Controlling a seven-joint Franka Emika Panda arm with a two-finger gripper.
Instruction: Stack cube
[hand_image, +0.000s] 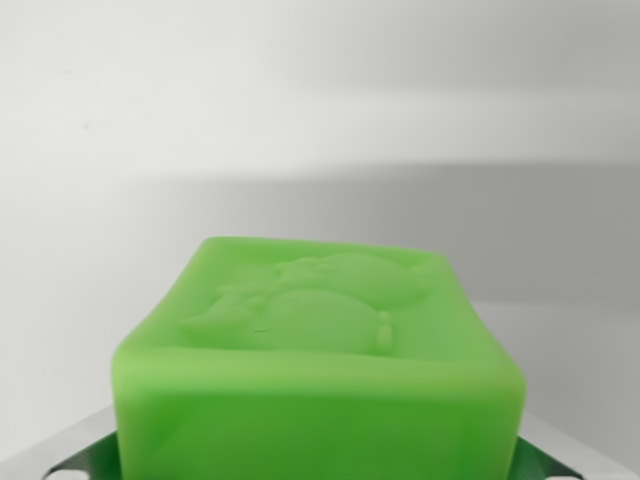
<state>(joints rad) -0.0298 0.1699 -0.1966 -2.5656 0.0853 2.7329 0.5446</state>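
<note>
A bright green cube (320, 350) with a raised figure moulded into its top face fills the lower half of the wrist view, very close to the camera. My gripper (318, 468) sits at the bottom edge. Only slivers of its fingers (75, 458) show at the cube's lower left and lower right corners, pressed against its sides, so the gripper is shut on the cube. No second cube is in view, and whatever lies under the green cube is hidden.
Beyond the cube there is a plain white surface (150, 250) with a soft grey shadow band (500, 220) running across the wrist view's middle and right. Nothing else shows.
</note>
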